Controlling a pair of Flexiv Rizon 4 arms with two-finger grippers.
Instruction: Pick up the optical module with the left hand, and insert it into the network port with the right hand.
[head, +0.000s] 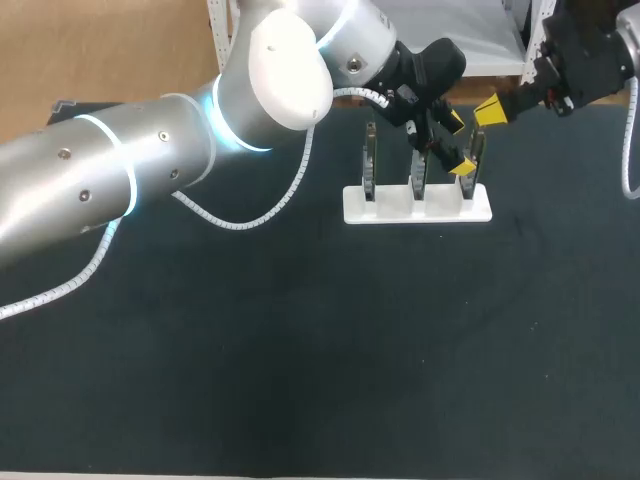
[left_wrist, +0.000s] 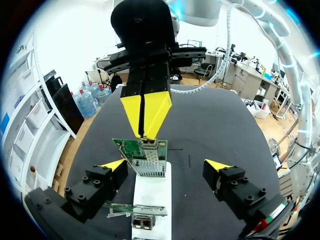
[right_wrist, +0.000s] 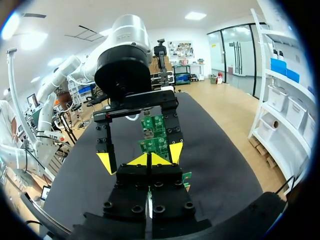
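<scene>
Here we go: my left arm (head: 120, 190) comes in from the left edge of the head view and reaches across to the upper right of the frame. My left gripper (head: 460, 143) hangs over the right end of the white stand (head: 400, 213) on the dark table (head: 300, 350). Its fingers are wide apart and clamp nothing. One yellow tip sits on each side of the upright circuit board (left_wrist: 131, 145), and as far as I can see neither touches it. That board stands in the stand's end slot, and the metal network port (left_wrist: 149, 162) sits on its face, right between my left fingers. A second board (left_wrist: 150, 209), with a metal cage of its own, lies closer in under that wrist.

Over to the upper right corner of the head view: my right gripper (head: 488, 110) enters there, just beside the left one. Its yellow fingertips (right_wrist: 160, 160) are pressed together and point at the same end board. From the left wrist, their shared point meets the board's top edge just above the port.

And the optical module? I can't tell it apart from the port's metal cage in any view, nor whether the closed right tips pinch anything.

A white spiral-wrapped cable (head: 255, 220) loops off my left arm above the table, near centre frame.
</scene>
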